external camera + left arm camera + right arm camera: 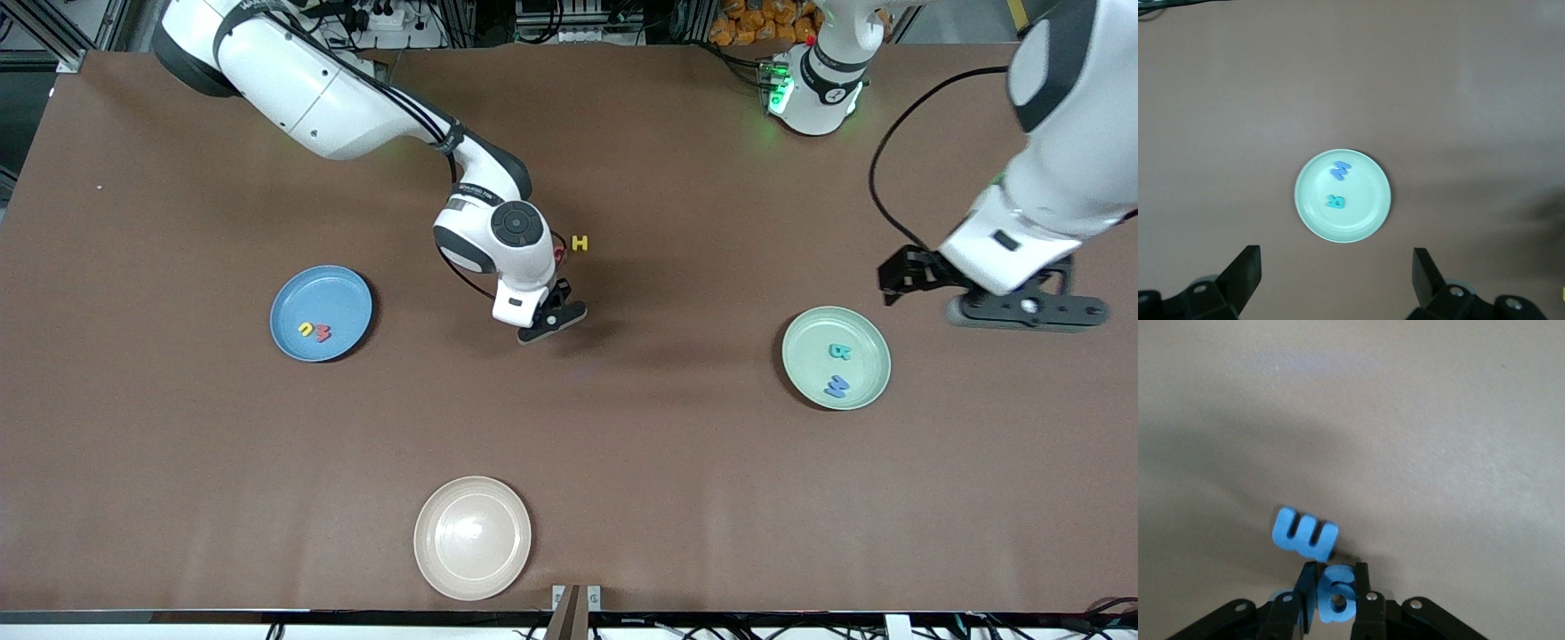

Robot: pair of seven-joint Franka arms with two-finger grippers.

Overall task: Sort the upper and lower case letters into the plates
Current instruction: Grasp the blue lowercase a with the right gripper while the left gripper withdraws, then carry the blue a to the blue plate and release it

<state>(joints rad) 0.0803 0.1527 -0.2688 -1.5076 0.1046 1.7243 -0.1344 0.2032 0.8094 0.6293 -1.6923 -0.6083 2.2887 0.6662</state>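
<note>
The right pincer (1335, 600) is clamped on a small blue letter (1336, 599) at mid-counter, with a second blue letter (1305, 533) touching or just beside it. For a clean lift, raise straight up so the neighbour is not dragged along, then read the case before choosing a plate. The blue plate (342, 293) holds a yellow and a red letter; the mint plate (867, 342) holds a teal and a blue one. A yellow H (581, 243) waits nearby. The left pincer (1337, 280) hangs spread apart, moving high up near the mint plate.
</note>
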